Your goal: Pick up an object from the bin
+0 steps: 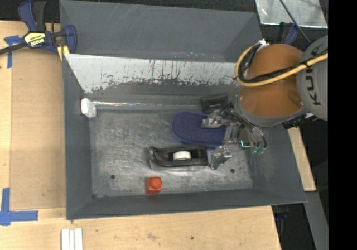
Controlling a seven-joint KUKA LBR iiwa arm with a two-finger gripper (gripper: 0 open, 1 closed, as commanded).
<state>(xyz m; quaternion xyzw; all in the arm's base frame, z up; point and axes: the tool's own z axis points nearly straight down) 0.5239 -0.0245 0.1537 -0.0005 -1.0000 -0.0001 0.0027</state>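
My gripper (216, 139) is low in the right part of the bin, open, with one fingertip (211, 122) toward the back and the other (220, 157) toward the front. A dark blue oval pad (189, 128) lies in the middle of the bin, and its right end sits between the two fingers. Just in front of it lies a black tool with a white piece on top (177, 157); its right end is next to my front fingertip. A small black block (214, 101) rests by the back wall, close behind the gripper.
A small red block (154, 185) lies near the front wall. A white lump (88, 108) sits in the back left corner. The arm's orange cover and cables hang over the bin's right side.
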